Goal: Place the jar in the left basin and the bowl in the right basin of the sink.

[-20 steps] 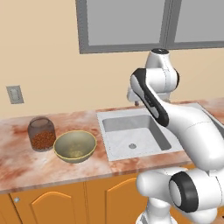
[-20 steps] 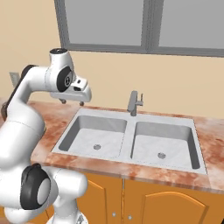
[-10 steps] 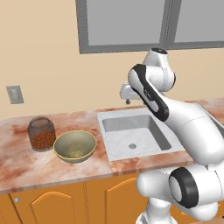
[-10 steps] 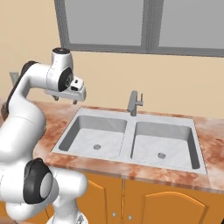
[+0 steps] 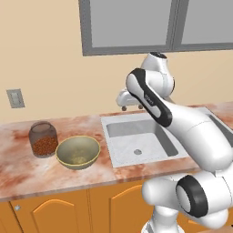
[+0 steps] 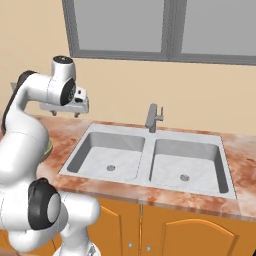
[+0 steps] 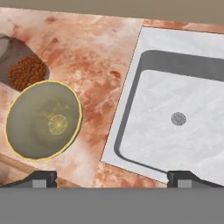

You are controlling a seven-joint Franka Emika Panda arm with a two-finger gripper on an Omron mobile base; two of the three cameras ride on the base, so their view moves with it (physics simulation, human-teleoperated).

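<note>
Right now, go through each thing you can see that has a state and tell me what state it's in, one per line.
jar: upright on the counter, holding reddish-brown granules, no lid visible.
bowl: upright on the counter beside the jar, empty.
left basin: empty.
right basin: empty.
faucet: no water running.
gripper: open, holding nothing, up above the counter at the sink's left.

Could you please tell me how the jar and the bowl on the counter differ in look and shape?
The jar is clear glass holding reddish-brown granules; the bowl is opaque olive-tan with a pale yellowish rim and looks empty. The jar is squat and narrows at the top, while the bowl is wider and open. The jar stands farther from the sink than the bowl. Both sit upright on the counter, close together.
</note>
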